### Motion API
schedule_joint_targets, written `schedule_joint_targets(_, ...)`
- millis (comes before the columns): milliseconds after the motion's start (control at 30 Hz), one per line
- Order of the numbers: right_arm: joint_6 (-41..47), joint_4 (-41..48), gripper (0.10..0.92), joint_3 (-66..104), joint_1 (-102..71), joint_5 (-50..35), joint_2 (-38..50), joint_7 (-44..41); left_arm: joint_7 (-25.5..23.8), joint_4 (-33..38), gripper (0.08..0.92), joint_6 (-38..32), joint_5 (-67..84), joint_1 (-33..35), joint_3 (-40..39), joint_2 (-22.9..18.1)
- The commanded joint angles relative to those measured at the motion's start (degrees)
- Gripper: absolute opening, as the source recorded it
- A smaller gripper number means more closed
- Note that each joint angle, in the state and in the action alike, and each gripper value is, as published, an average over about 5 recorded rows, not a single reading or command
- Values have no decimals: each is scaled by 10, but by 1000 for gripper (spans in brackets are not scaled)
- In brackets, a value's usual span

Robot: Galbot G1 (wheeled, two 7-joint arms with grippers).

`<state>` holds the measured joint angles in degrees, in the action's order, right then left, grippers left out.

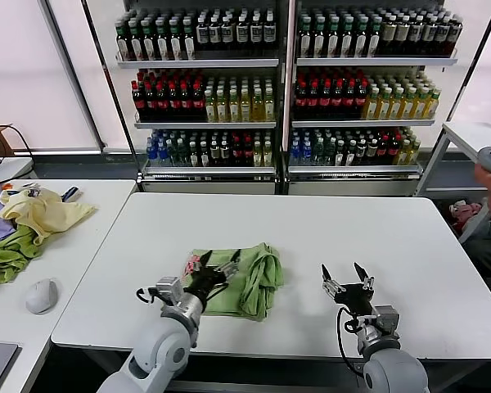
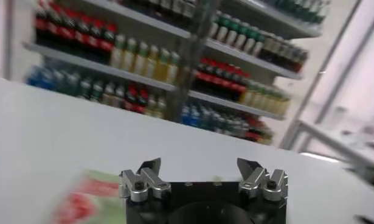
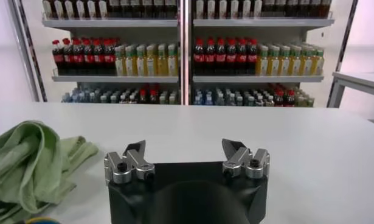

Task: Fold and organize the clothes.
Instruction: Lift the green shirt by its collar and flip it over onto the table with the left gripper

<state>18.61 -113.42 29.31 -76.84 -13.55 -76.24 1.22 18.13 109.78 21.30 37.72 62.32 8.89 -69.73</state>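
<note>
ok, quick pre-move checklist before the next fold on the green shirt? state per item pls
1. Left gripper released: ok, open over the near left part of the green shirt, nothing pinched in the left wrist view.
2. Right gripper free: ok, open and empty, above bare white table to the shirt's right.
3. Shirt folded flat: not ok, the right side is bunched into a thick roll.
4. Shirt fully on the table: ok, well inside all edges.
5. Red-pink print side: showing at the left edge, by the left gripper.
6. Fabric caught under the left gripper's fingers: cannot tell from the head view.
</note>
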Motion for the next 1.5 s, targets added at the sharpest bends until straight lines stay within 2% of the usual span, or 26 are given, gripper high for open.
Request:
schedule_joint_targets(33,0,-2,823,-1,-1,1,-1,0,42,-87,823,-16,-175,15,44,31)
schedule_joint_targets(333,1,-12,823,5,-8,0,4,1,45,-104,820,22,-184,22,20,16)
schedule_joint_targets(433,2,-14,823,4,-9,0,5,3,44,-100,783,30,-181,25,17,16)
schedule_joint_targets(667,5,-16,823,1,-3,0,3,5,29,-83,585,41,-135,31,15,24)
schedule_joint_targets(833,6,-18,823,-1,0,0,1,6,12,-92,446,41,-51,26,26,28)
schedule_joint_targets(1133,6,-17,823,-1,-1,-1,1,8,3,-72,187,37,128,9,116,19)
schedule_joint_targets(1267,6,-18,823,-2,4,-3,2,9,2,-48,116,44,196,-1,177,40)
schedule_joint_targets(1500,6,-16,823,-4,13,-8,3,9,3,-38,113,68,289,-38,289,132)
